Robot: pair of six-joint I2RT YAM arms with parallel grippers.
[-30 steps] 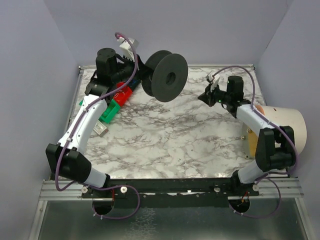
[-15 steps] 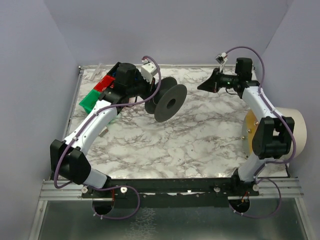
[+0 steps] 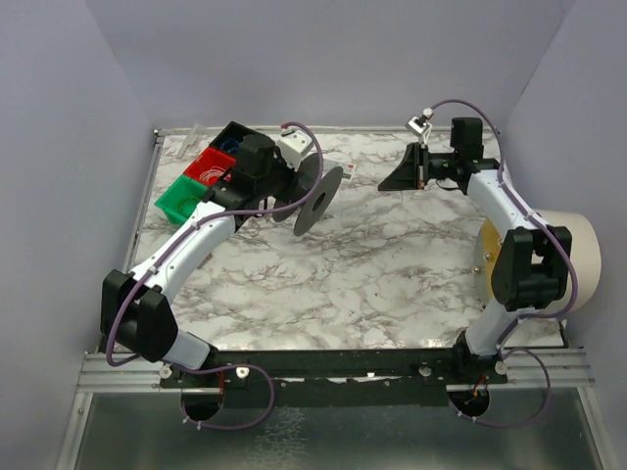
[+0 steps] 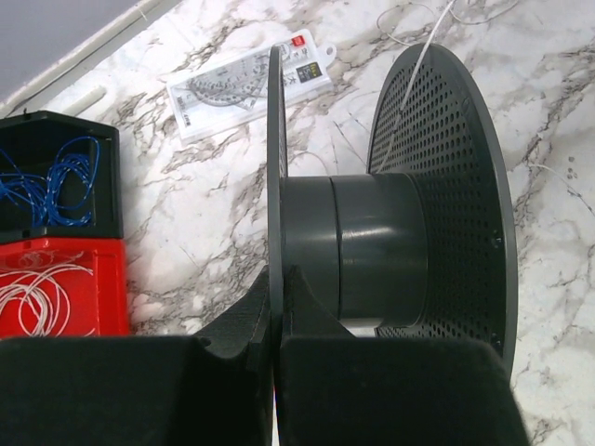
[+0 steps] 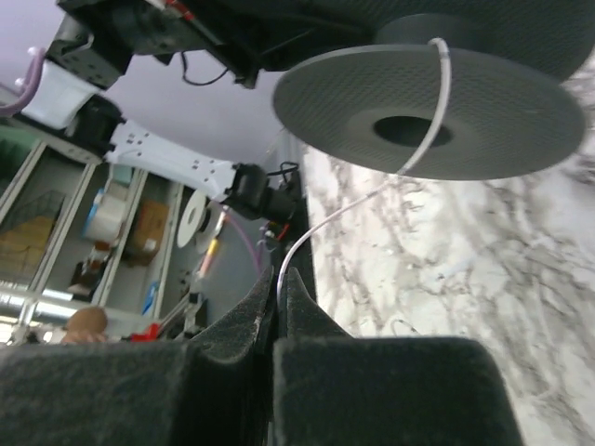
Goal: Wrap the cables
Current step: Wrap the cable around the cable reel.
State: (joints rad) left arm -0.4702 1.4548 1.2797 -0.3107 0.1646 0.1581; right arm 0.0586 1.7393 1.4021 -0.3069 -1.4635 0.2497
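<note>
One dark spool [image 3: 318, 199], two perforated flanges [image 4: 446, 167], bare hub [image 4: 372, 251], thin white cable [image 5: 439, 111]

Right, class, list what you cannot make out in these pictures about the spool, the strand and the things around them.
Top view: the white strand from the right gripper to the spool is too thin to follow.
Left wrist view: the body of the left gripper hides the spool's lower part; the white card's print is too small to read.
Right wrist view: the strand's held end vanishes between the closed fingers.
</note>
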